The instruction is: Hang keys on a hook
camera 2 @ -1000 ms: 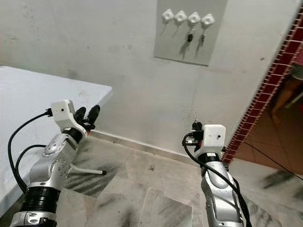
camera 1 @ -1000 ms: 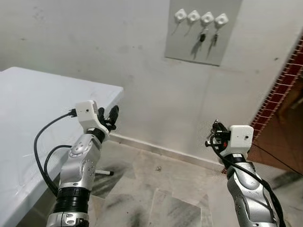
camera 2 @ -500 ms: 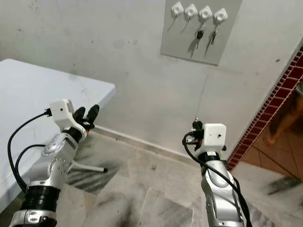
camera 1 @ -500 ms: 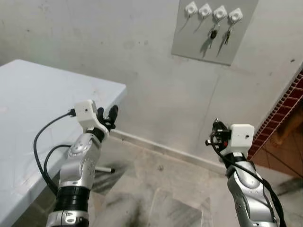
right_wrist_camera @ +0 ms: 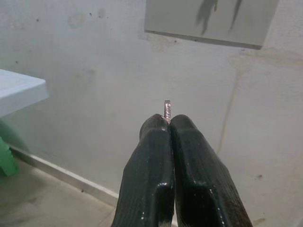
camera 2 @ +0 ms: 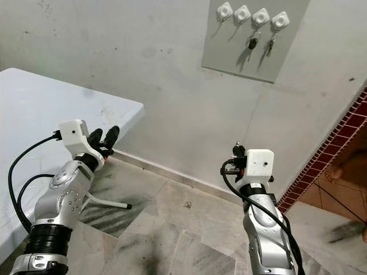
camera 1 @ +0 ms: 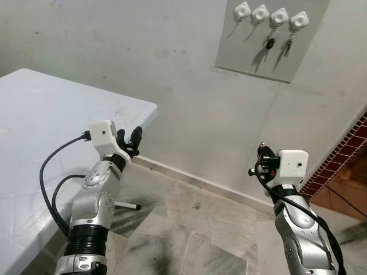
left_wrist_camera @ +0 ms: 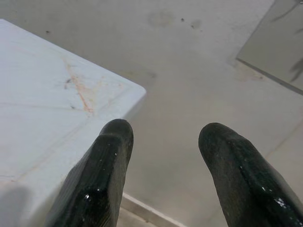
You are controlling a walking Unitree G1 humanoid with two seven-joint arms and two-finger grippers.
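Note:
A grey board (camera 1: 261, 57) on the wall carries a row of white hooks (camera 1: 260, 12). Keys (camera 1: 269, 41) hang from the two rightmost hooks; the two left hooks are bare. My right gripper (camera 1: 261, 156) is raised in front of the wall, well below the board and apart from it. Its fingers (right_wrist_camera: 151, 156) are shut on a small metal piece, of which only the tip (right_wrist_camera: 167, 109) sticks out. My left gripper (camera 1: 131, 139) is held up next to the corner of the white table (camera 1: 46, 126), open with nothing between its fingers (left_wrist_camera: 111, 146).
The white table fills the left side, and its leg foot (camera 1: 131, 205) rests on the marble floor. A red-tiled wall edge (camera 1: 344, 154) runs down the right. Beyond it is what looks like a person's foot (camera 2: 339, 171). Something green (right_wrist_camera: 4, 158) sits low by the wall.
The whole picture has shifted, so the camera has moved: the board now sits further right and higher. Both arms have moved along with the camera, and the right gripper stays shut.

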